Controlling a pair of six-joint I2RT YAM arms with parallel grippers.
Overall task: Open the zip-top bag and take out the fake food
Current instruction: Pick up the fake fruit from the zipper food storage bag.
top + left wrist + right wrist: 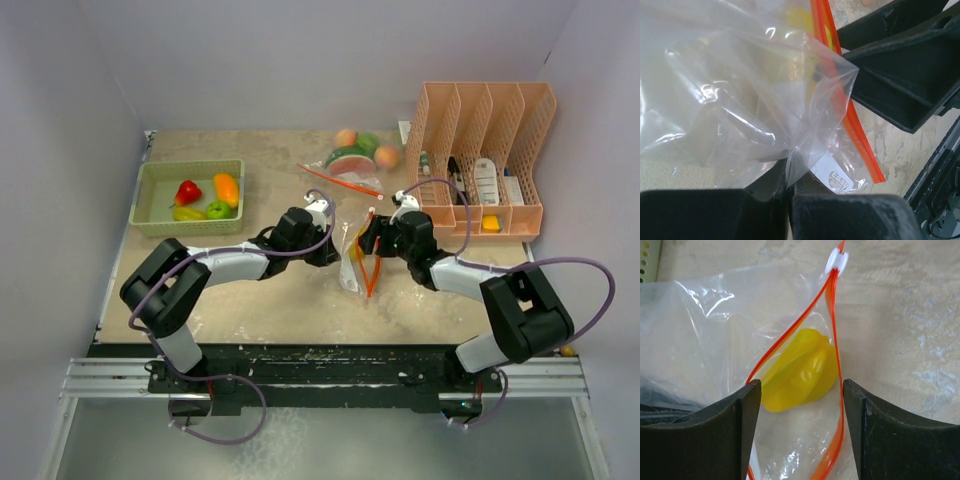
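Note:
A clear zip-top bag [352,275] with an orange zip strip lies mid-table between both arms. My left gripper [338,252] is shut on a fold of the bag's plastic [740,100], pinched between its fingertips [790,180]. My right gripper [368,243] is open, its fingers [752,405] standing on either side of the bag's open mouth [801,390]. A glossy yellow fake food piece [800,372] lies inside the bag, just beyond the jaws. The white slider [836,261] sits at the far end of the zip. The right gripper's fingers [900,75] show in the left wrist view.
A green tray [150,215] at the left holds red, orange, yellow and green toy foods. A second bag [350,160] with fruit lies at the back. A peach file organizer [480,110] with white bottles stands at the right. Walls enclose the table.

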